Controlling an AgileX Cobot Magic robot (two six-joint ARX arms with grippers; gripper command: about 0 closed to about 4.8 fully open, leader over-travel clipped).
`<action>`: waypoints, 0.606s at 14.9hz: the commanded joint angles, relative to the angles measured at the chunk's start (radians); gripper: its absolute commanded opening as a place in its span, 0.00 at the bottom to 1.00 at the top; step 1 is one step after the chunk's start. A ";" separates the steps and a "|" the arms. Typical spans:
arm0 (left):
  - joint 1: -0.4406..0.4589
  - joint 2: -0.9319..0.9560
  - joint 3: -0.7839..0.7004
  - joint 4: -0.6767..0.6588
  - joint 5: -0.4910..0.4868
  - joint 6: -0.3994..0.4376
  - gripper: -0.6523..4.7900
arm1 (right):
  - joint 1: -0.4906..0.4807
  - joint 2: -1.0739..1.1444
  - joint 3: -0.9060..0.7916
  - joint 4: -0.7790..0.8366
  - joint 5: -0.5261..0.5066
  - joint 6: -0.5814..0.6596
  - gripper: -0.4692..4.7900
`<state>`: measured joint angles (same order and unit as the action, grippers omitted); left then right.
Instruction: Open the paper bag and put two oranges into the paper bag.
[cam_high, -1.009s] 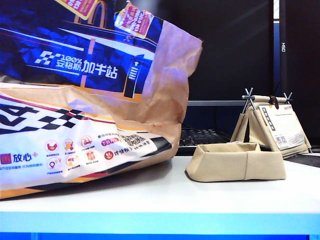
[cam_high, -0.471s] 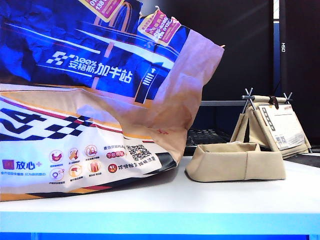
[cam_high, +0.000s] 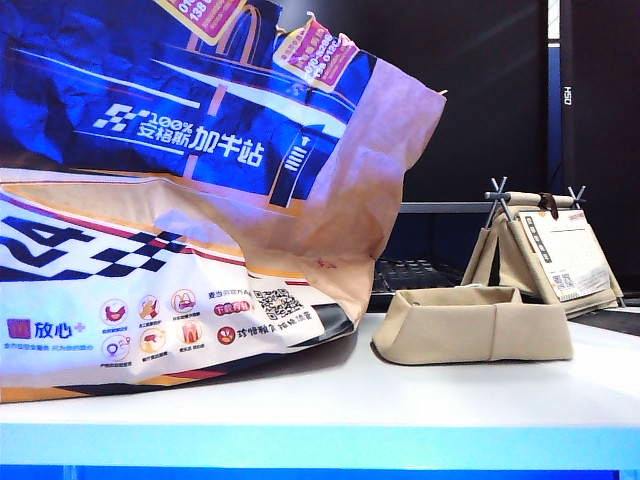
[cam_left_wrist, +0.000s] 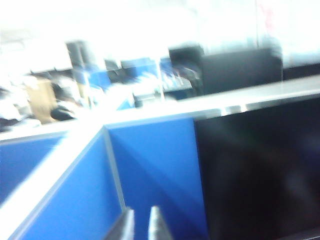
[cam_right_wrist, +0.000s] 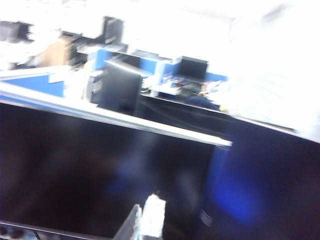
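Observation:
The paper bag (cam_high: 170, 200), brown with a blue printed band, white text and a checkered stripe, fills the left of the exterior view. It rests on the white table (cam_high: 420, 400) with its top edge out of frame. The oranges are out of view. Neither gripper shows in the exterior view. My left gripper (cam_left_wrist: 141, 221) is raised and faces a blue partition, its tips almost together with only a thin slit and nothing between them. My right gripper (cam_right_wrist: 145, 216) faces a dark screen, its tips pressed together and empty.
A small beige fabric tray (cam_high: 470, 325) sits on the table just right of the bag. Behind it stands a metal rack (cam_high: 545, 240) draped with paper sheets. The table's front edge runs along the bottom of the exterior view.
The bag's upper part spread to the right, its brown side flap now reaching farther right. Over the last half second it has stayed still.

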<state>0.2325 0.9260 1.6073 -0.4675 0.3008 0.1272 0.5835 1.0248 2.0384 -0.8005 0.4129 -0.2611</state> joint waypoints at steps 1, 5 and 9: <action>-0.026 -0.092 -0.159 0.063 0.095 -0.051 0.25 | 0.000 -0.250 -0.260 0.124 0.060 -0.001 0.09; -0.216 -0.356 -0.626 0.192 0.144 -0.078 0.21 | 0.015 -0.803 -0.825 0.446 0.008 0.004 0.09; -0.216 -0.637 -1.196 0.607 0.013 -0.574 0.21 | 0.059 -0.990 -1.331 0.469 -0.144 0.187 0.09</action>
<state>0.0170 0.3157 0.4740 0.0273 0.3370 -0.3183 0.6392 0.0246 0.7589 -0.3275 0.2893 -0.1009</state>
